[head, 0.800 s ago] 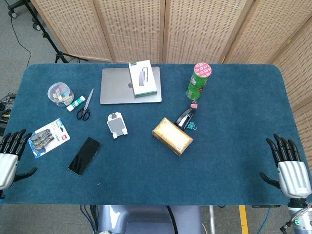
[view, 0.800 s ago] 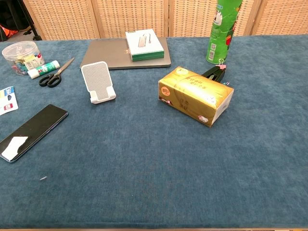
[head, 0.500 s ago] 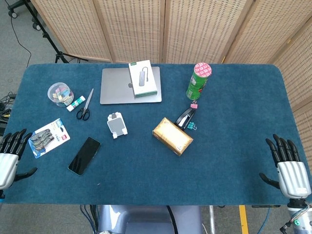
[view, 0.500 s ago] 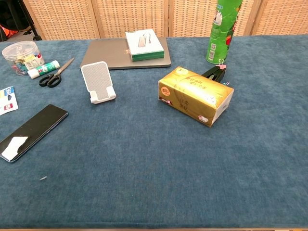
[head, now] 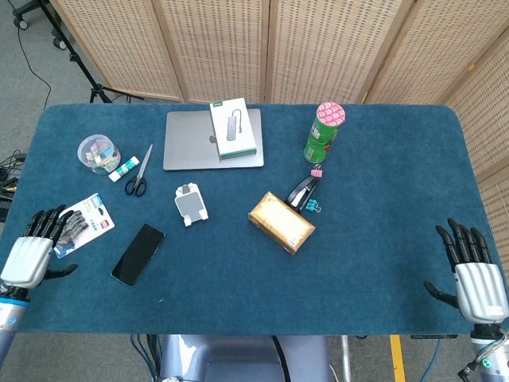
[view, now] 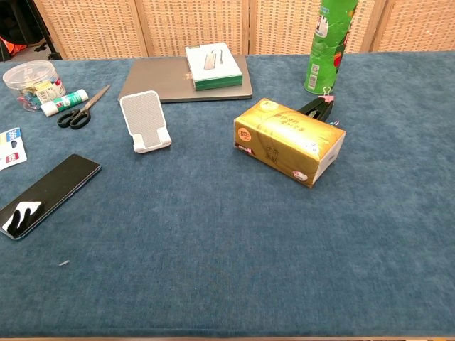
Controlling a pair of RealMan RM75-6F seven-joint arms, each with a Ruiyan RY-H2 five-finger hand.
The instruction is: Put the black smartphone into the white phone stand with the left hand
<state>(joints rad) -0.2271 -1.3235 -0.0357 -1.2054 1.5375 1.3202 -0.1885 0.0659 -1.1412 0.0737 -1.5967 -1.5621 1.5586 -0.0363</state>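
The black smartphone (head: pixel 137 254) lies flat on the blue table, front left; the chest view shows the smartphone (view: pixel 47 195) at its left edge. The white phone stand (head: pixel 191 204) stands upright a little behind and to the right of it, and the stand (view: pixel 144 121) is empty. My left hand (head: pixel 33 255) hovers at the table's left edge, left of the phone, fingers spread, holding nothing. My right hand (head: pixel 474 276) hangs at the front right corner, fingers apart and empty. Neither hand shows in the chest view.
A clip pack (head: pixel 79 223) lies beside my left hand. Scissors (head: pixel 139 172), a glue stick and a clear jar (head: pixel 98 153) sit behind it. A laptop (head: pixel 195 148) with a box on it, a green can (head: pixel 324 132), a stapler (head: pixel 301 192) and a gold tissue box (head: pixel 281 222) fill the middle.
My left hand has moved right and inward over the table edge, closer to the phone. The right hand has stayed put.
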